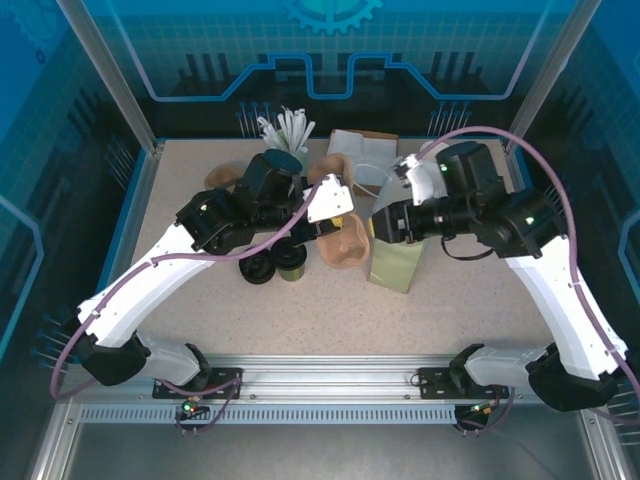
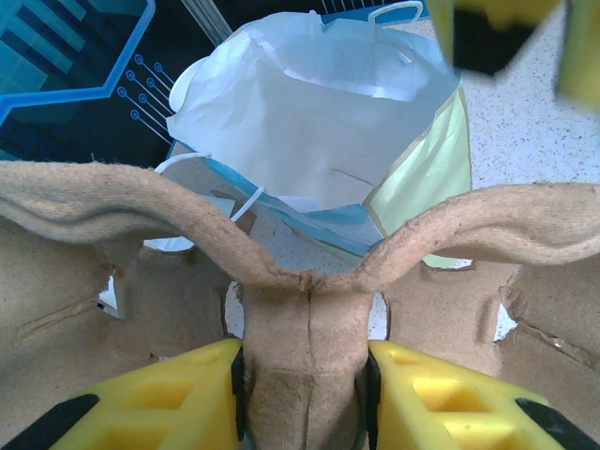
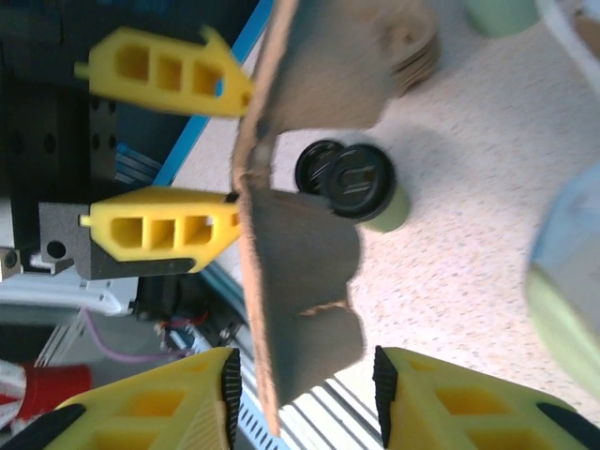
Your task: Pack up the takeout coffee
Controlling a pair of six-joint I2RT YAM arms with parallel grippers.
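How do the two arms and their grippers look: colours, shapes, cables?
The left arm and right arm have white shells, black joints and a mauve cable running alongside. The left gripper and right gripper have blocky yellow fingers with hollow cells and black pads.

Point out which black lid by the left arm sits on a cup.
The right lid, nearest the cardboard tray: a green cup shows under it; the other lid has none.
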